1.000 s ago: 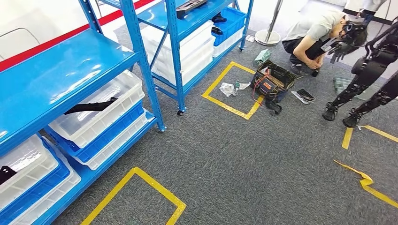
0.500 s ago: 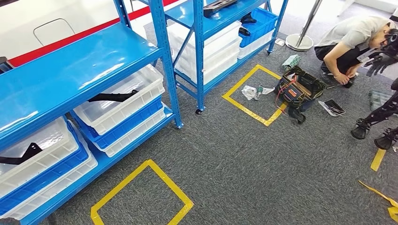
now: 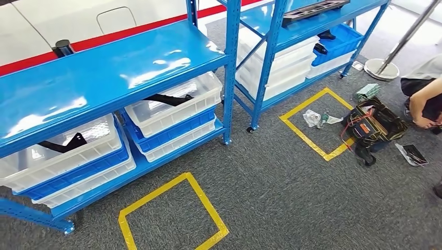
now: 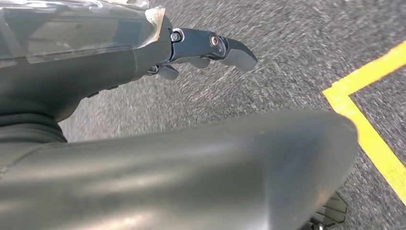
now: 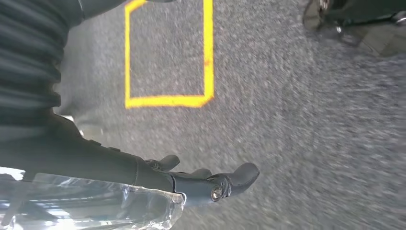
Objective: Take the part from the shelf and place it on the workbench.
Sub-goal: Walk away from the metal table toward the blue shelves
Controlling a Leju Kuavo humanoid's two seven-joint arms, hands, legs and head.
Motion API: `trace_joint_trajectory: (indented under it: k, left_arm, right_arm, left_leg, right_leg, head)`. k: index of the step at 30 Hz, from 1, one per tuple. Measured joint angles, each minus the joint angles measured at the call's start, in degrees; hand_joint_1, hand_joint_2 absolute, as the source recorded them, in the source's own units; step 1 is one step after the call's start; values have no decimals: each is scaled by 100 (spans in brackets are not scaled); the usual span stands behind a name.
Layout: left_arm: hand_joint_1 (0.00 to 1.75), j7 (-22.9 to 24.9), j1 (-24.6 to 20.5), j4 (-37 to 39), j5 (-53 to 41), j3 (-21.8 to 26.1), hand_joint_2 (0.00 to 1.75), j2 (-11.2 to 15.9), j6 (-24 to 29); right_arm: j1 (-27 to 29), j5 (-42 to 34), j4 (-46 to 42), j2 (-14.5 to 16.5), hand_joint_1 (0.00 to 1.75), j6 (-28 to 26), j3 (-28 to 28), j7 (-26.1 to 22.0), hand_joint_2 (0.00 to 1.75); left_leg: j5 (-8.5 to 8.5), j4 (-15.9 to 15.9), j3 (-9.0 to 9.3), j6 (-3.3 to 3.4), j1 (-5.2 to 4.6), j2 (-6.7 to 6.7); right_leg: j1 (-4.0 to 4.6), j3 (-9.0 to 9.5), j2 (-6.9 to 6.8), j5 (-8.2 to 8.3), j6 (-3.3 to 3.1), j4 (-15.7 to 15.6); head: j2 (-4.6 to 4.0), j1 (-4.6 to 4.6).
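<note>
In the head view a glossy blue metal shelf with perforated uprights fills the ten o'clock side, its smooth top throwing back white glare. Under that top stand translucent white plastic bins on blue trays. One thin, flat black part lies across the white bin near eleven o'clock. A second black part, bracket-shaped, lies in the bin at nine o'clock. A second blue shelf at one o'clock carries a long black tray-like piece on its top, with more white bins stacked below. The floor is coarse, speckled grey carpet, marked with yellow tape squares, one at six o'clock and another at two o'clock. At three o'clock sit an open black tool bag with orange trim and a crouching person's arm. No writing can be read anywhere. The wrist views give what the head view lacks: the left hand hangs over blurred carpet beside a yellow tape corner, dark smooth fingers apart and holding nothing. The right hand likewise hangs over carpet near a tape square, with its fingers loosely spread and empty, and clear plastic film wrapped at the wrist.
</note>
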Motion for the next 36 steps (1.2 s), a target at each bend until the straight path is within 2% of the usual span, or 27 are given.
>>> trace_joint_trajectory:
  k: [1,2,4,5,6,8,10,11,12,13,14,15,17,18,20,21,22,24,26,27,28,29,30,31,33,35,36]
  left_arm:
    - [0,3,-1,0,-2,0,0,0,0]
    - [0,4,2,0,-3,0,0,0,0]
    - [0,8,16,0,-6,0,0,2,0]
    - [0,9,23,0,-7,0,0,3,0]
    - [0,10,26,0,-7,0,0,5,0]
    - [0,10,17,0,-8,-1,0,7,0]
    - [0,10,9,0,-9,-2,0,7,0]
    - [0,10,12,0,-9,-2,0,7,0]
    - [0,10,18,0,-9,-2,0,8,-1]
    - [0,10,23,0,-9,-2,0,9,-1]
    - [0,10,24,0,-11,-2,0,11,-1]
    - [0,10,19,0,-15,-2,0,14,-1]
    - [0,10,2,0,-27,-3,0,17,0]
    - [0,10,-5,0,-33,-4,0,19,0]
    - [0,13,-6,0,-40,-4,0,21,1]
    - [0,14,-4,0,-40,-4,0,22,1]
    - [0,16,-6,0,-40,-4,0,23,2]
    - [0,17,-21,0,-39,-4,0,19,1]
    - [0,18,-31,0,-39,-4,0,13,0]
    - [0,19,-26,0,-39,-4,0,10,1]
    - [0,19,-19,0,-38,-3,0,9,1]
    - [0,19,-13,0,-38,-3,0,9,1]
    - [0,19,-10,0,-38,-3,0,9,1]
    - [0,19,-9,0,-39,-3,0,10,1]
    - [0,18,-7,0,-39,-4,0,13,2]
    - [0,18,9,1,-37,-4,0,15,4]
    - [0,19,19,1,-35,-3,0,16,8]
  right_arm:
    - [-1,1,1,0,0,0,-3,-1,175]
    - [-7,1,1,2,0,0,-4,-1,175]
    - [-20,3,2,10,0,0,-5,1,175]
    - [-27,8,2,11,0,0,-6,2,175]
    - [-27,16,2,14,0,0,-7,1,175]
    - [-14,30,2,14,0,1,-8,-2,175]
    - [9,33,2,16,0,1,-8,-3,175]
    - [14,33,2,15,0,2,-8,-3,175]
    - [12,33,2,15,0,1,-8,-3,175]
    - [6,33,2,17,0,1,-8,-3,175]
    - [0,33,2,21,0,2,-8,-3,175]
    - [-4,33,2,24,0,2,-8,-3,175]
    - [-9,33,2,30,0,3,-8,-3,175]
    - [-11,33,2,32,0,7,-8,-3,175]
    - [-26,36,-1,37,0,13,-8,-3,175]
    - [-32,39,-2,37,0,15,-8,-6,175]
    - [-36,42,-4,39,0,15,-8,-11,175]
    - [-25,46,-4,36,0,18,-8,-20,175]
    - [-4,46,-3,32,0,21,-8,-22,175]
    - [5,46,-3,28,0,22,-8,-22,175]
    - [9,46,-3,24,0,22,-8,-22,175]
    - [8,46,-3,19,0,22,-8,-22,175]
    - [6,46,-3,14,0,22,-8,-22,175]
    - [2,46,-2,13,0,22,-8,-22,175]
    - [-14,46,-1,14,0,25,-8,-25,175]
    - [-33,49,-1,23,0,27,-8,-26,175]
    - [-41,52,-1,26,0,27,-9,-25,175]
  left_leg:
    - [-12,21,-11,-33,-7,-61]
    - [-19,33,-27,-67,-14,-113]
    - [-10,29,-53,-123,-7,-194]
    - [-26,55,-73,-148,-7,-116]
    - [-93,153,-120,-172,-7,32]
    - [-404,675,-368,-213,-10,423]
    - [-731,1402,-740,-244,2,568]
    - [-777,1615,-858,-249,4,587]
    - [-711,1617,-866,-245,4,600]
    - [-555,1404,-758,-231,2,630]
    - [-355,1028,-555,-204,-5,714]
    - [-209,638,-340,-165,-28,872]
    - [-86,158,-77,-103,-75,1093]
    - [-102,109,-58,-82,-99,1111]
    - [-76,74,-55,-36,-93,955]
    - [-52,42,-40,-8,-78,883]
    - [-23,10,-25,24,-57,811]
    - [10,-16,-17,68,-35,653]
    - [18,-12,-28,85,-31,462]
    - [19,-10,-28,84,-27,365]
    - [19,-7,-22,79,-20,273]
    - [17,-3,-13,68,-10,184]
    - [15,2,-8,48,-2,101]
    - [7,12,-8,17,-6,25]
    - [1,26,-27,-52,-19,-85]
    - [17,13,-53,-119,-9,-171]
    - [7,29,-70,-147,-3,-143]
  right_leg:
    - [-12,104,83,88,-17,-250]
    - [-9,159,125,116,-65,-357]
    - [5,184,22,129,-184,-365]
    - [0,198,-35,140,-228,-371]
    - [-10,202,-100,149,-273,-378]
    - [-7,210,-246,142,-342,-388]
    - [18,212,-413,123,-378,-387]
    - [26,214,-497,114,-388,-387]
    - [30,220,-574,106,-395,-386]
    - [33,233,-645,95,-397,-386]
    - [36,255,-711,81,-395,-386]
    - [50,280,-771,61,-381,-386]
    - [90,321,-880,16,-328,-388]
    - [103,343,-937,-2,-297,-394]
    - [109,385,-1024,-28,-238,-405]
    - [104,378,-943,-60,-212,-368]
    - [101,323,-785,-136,-201,-235]
    - [83,26,-407,-412,-216,386]
    - [76,-353,-280,-640,-214,1093]
    - [71,-447,-268,-636,-179,1219]
    - [62,-429,-256,-531,-124,1105]
    - [45,-310,-221,-355,-60,783]
    - [19,-137,-124,-160,-2,353]
    - [7,18,-22,-8,17,-23]
    - [2,173,96,119,-53,-393]
    - [22,193,5,136,-174,-404]
    - [16,208,-49,149,-215,-413]
  head:
    - [0,-3]
    - [0,-8]
    - [0,-19]
    - [0,-24]
    - [0,-41]
    - [0,-82]
    - [0,-101]
    - [0,-102]
    - [0,-103]
    - [0,-103]
    - [0,-104]
    - [0,-104]
    - [0,-95]
    - [0,-91]
    - [0,-93]
    - [0,-86]
    - [0,-80]
    - [0,-61]
    - [0,-56]
    - [0,-56]
    - [0,-56]
    - [0,-55]
    - [0,-54]
    - [0,-49]
    - [0,-48]
    - [0,-51]
    - [0,-55]
